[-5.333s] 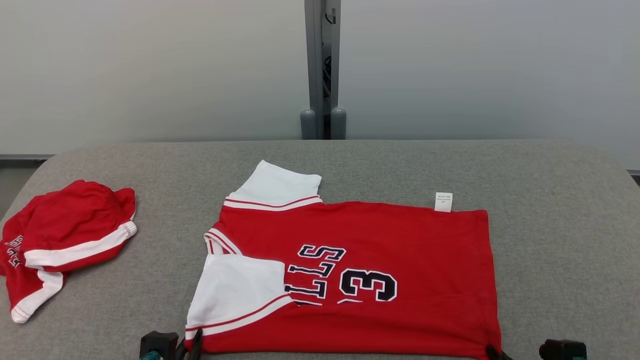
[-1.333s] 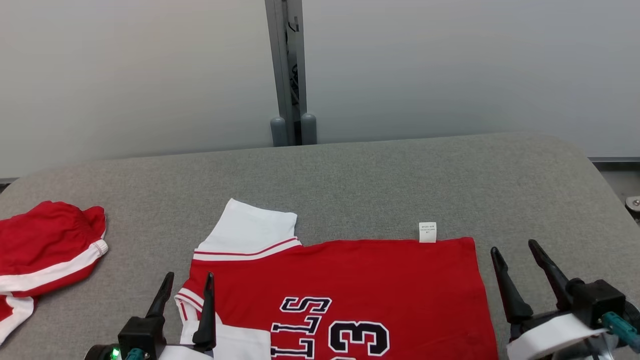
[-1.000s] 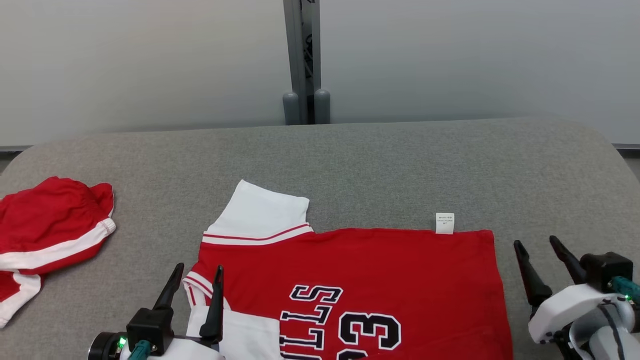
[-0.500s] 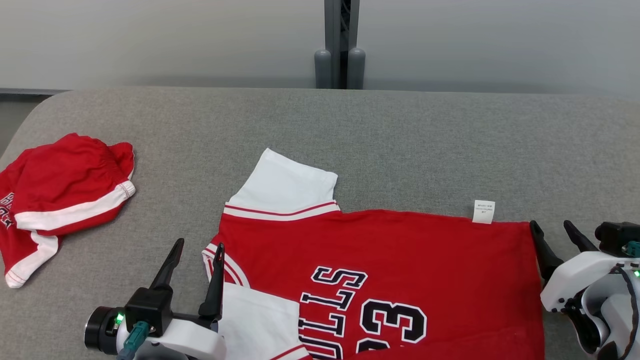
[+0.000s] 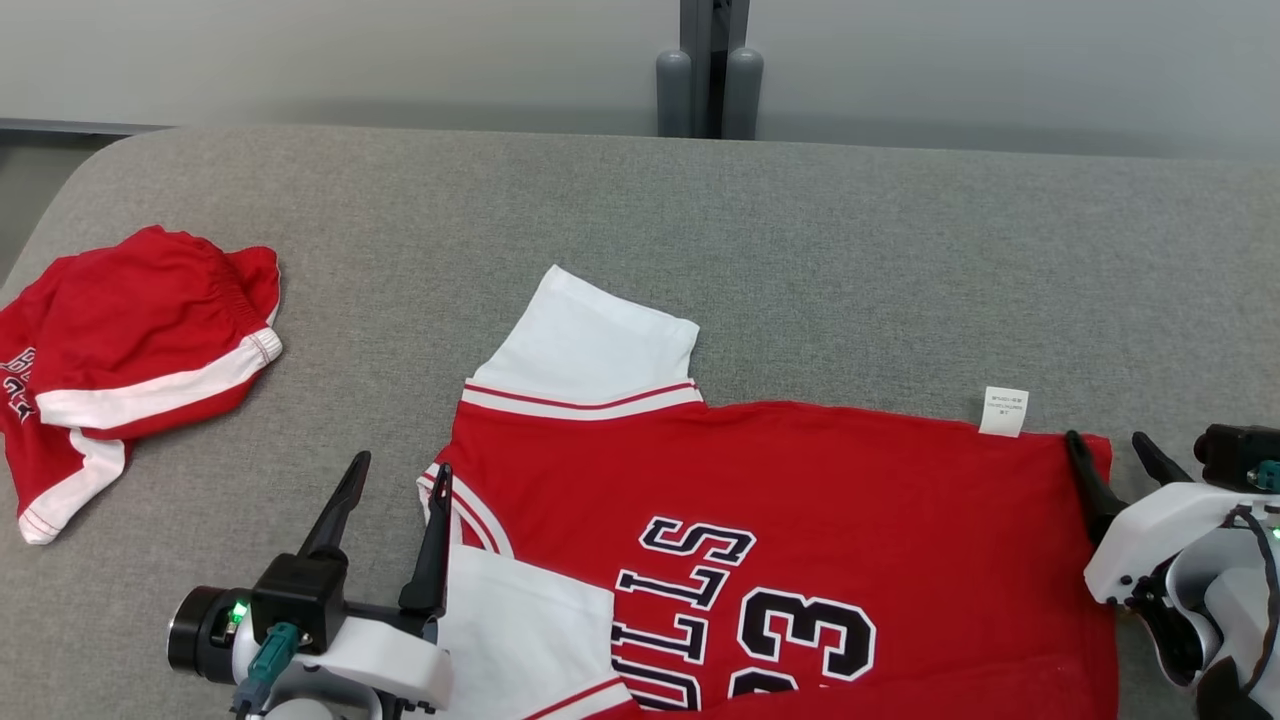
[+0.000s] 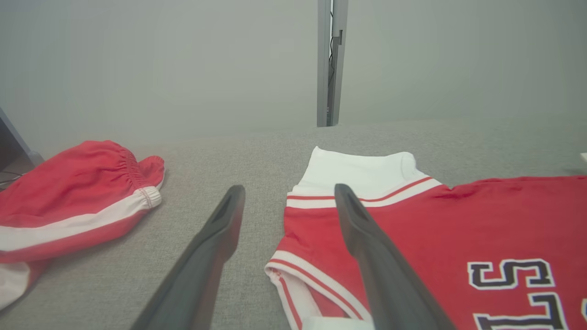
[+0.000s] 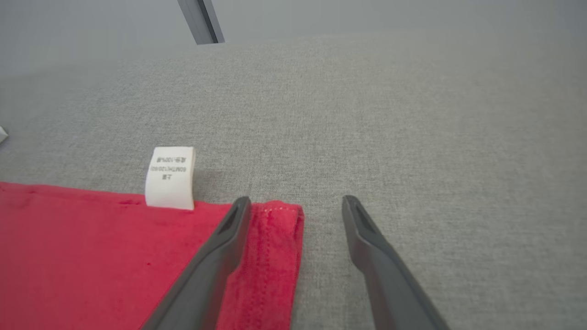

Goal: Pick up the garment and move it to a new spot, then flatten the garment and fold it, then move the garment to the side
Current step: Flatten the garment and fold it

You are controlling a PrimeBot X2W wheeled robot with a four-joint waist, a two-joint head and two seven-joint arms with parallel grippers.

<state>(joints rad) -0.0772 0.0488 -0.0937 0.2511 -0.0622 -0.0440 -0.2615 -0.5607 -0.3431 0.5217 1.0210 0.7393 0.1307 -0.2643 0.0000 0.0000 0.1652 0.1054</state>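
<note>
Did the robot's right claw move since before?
Yes. The right gripper moved left, toward the white tag; one finger is now over the far corner of the jersey, the other off it.

Matt cloth jersey (image 5: 800,470) (table (image 5: 900,250) rough woven fabric).

jersey (image 5: 780,480): flat on table (image 5: 800,250), centre to right
shorts (image 5: 130,350): far left, well apart from jersey
tag (image 5: 1004,411): jersey's far edge, right end
left gripper (image 5: 398,468): astride jersey's left edge
right gripper (image 5: 1105,440): astride jersey's far right corner
</note>
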